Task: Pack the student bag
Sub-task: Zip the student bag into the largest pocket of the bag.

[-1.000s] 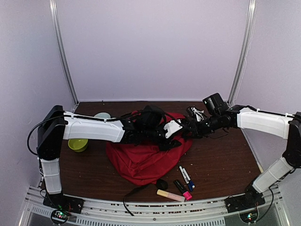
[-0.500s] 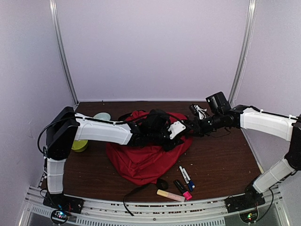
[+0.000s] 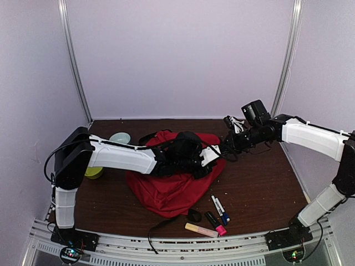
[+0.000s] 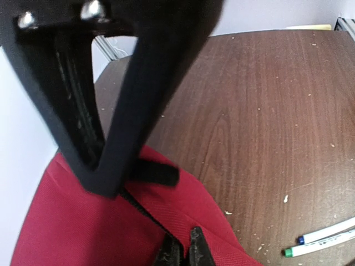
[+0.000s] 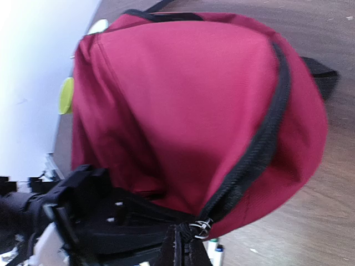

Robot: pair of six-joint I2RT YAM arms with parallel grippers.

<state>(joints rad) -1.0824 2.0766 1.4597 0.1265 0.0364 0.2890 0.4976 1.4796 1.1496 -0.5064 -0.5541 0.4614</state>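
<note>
We see the red bag slumped in the middle of the brown surface, and both arms meet over its 1 o'clock corner. The left fingers are closed on the bag's fabric, right where the black zip line runs into them. The right fingers are pressed together on the zip pull, whose small metal ring shows just at their tips. From there the zip curves away over the bag's bulging top. At 5 o'clock from the bag, apart from it, two white markers lie side by side. A pale yellow highlighter and a pink pen lie nearer the front edge. A black strap trails from the bag toward 6 o'clock. At 9 o'clock sits a green bowl, partly hidden behind the left arm, and a pale bowl sits at 10 o'clock.
</note>
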